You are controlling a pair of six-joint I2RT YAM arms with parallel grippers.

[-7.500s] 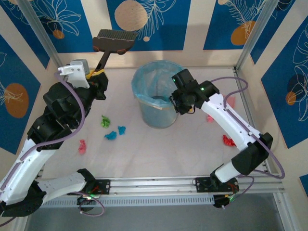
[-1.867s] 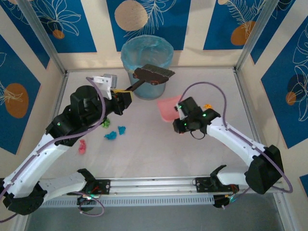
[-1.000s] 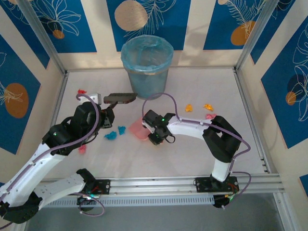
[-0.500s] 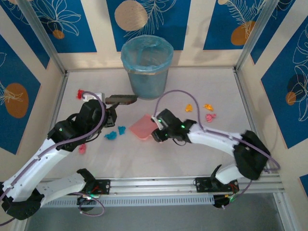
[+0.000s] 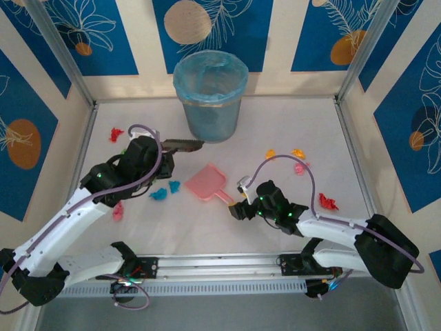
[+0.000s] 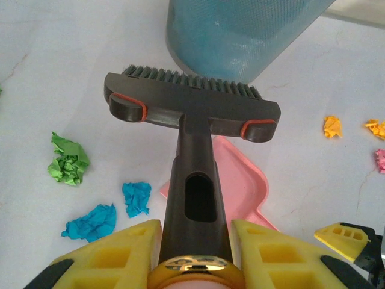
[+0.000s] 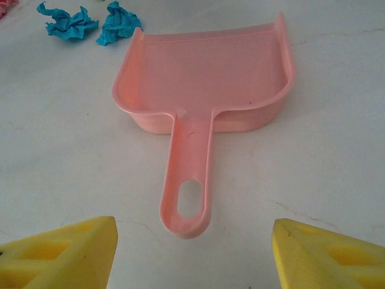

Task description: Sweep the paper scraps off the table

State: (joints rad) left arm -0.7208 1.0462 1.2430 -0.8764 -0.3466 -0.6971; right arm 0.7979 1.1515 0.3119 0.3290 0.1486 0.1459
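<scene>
**Dustpan released**

My right claw (image 5: 239,206) has let go the dustpan (image 5: 206,182) and backed toward 5 o'clock, fingers apart. My left claw (image 6: 192,232) clamps the brush (image 6: 192,108). Nearest paper scraps (image 5: 165,192) lie at the pan's 9 o'clock on the desk (image 5: 289,117). They look featherlight and skittish; I'd brush, not pinch.

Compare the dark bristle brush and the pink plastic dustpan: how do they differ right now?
The dark bristle brush is gripped by its handle in the left gripper, jaws shut; the pink plastic dustpan lies free on the off-white table, the right gripper open behind its handle. The brush has a bristled crossbar head; the dustpan is a shallow open tray. Both handles have a slot.
</scene>
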